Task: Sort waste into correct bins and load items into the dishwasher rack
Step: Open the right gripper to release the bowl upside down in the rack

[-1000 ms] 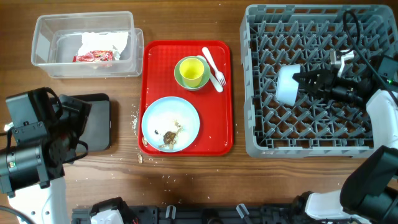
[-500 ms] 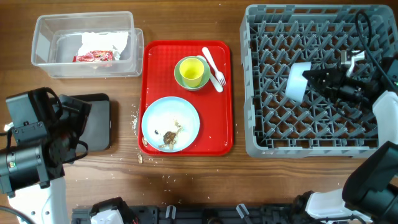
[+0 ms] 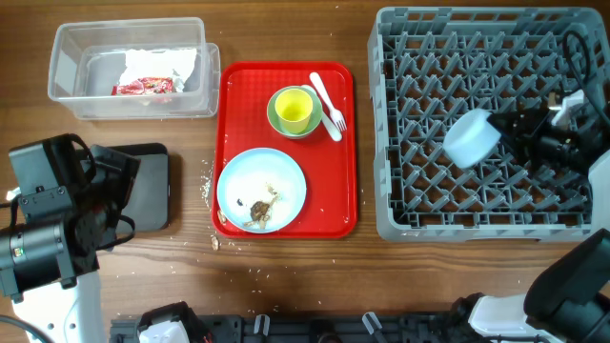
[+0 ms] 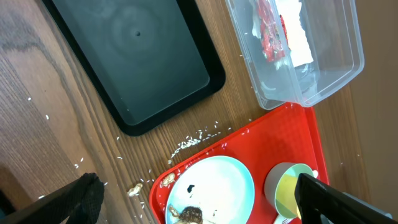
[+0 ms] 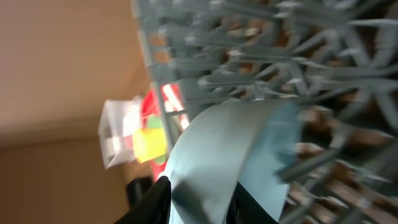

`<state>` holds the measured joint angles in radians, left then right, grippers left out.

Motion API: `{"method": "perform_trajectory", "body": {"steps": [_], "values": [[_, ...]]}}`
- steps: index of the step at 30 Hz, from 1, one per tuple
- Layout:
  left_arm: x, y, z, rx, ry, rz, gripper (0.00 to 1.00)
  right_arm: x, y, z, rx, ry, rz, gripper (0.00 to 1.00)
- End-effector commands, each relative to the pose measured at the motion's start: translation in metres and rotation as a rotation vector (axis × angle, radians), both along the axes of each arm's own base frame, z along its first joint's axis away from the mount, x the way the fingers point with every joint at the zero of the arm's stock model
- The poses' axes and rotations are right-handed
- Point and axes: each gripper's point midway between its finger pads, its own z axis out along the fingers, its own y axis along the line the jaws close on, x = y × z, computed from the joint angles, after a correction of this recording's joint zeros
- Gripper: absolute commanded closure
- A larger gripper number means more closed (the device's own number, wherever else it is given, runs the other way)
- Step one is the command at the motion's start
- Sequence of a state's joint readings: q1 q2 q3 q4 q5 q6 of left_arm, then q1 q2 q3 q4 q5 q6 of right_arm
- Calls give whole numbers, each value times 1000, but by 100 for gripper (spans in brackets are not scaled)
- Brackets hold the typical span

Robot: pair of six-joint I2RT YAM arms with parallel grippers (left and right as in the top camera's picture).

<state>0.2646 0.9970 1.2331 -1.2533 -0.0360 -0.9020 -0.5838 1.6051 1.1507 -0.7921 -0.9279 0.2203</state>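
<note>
Loading step in hand: the light blue round bowl (image 3: 472, 138) lay tipped on the pegs of the big grey plastic dishwasher rack (image 3: 400, 221), right of centre. Its rim sat between the right pincer's (image 3: 513, 130) fingers, gripping or loose I couldn't tell. Next move called for releasing fully and backing off without dragging it. The left pincer (image 4: 205, 198) hung wide open and empty over the bench.

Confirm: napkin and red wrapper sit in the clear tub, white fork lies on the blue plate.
One error: the overhead view shows the white fork on the red tray beside the cup, not on the blue plate. The napkin and red wrapper are in the clear tub.
</note>
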Motion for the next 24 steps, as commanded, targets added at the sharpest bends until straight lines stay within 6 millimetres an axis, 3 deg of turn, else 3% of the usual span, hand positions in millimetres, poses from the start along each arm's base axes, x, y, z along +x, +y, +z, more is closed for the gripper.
{"method": "perform_trajectory", "body": {"steps": [1,4,10,14,19,20,24], "values": [[0,3,0,18,3,1,0,-7,-21,14,-145,43,-110,58],[0,3,0,18,3,1,0,-16,-27,27,-209,51,-170,48],[0,3,0,18,3,1,0,-39,-40,66,-377,6,-293,48],[0,3,0,18,3,1,0,-45,-25,72,-390,-9,-249,66],[0,3,0,18,3,1,0,-41,-4,33,-449,133,-140,83],[0,3,0,18,3,1,0,-36,2,16,-440,197,-127,86],[0,3,0,18,3,1,0,-26,15,-22,-411,295,-56,96]]}}
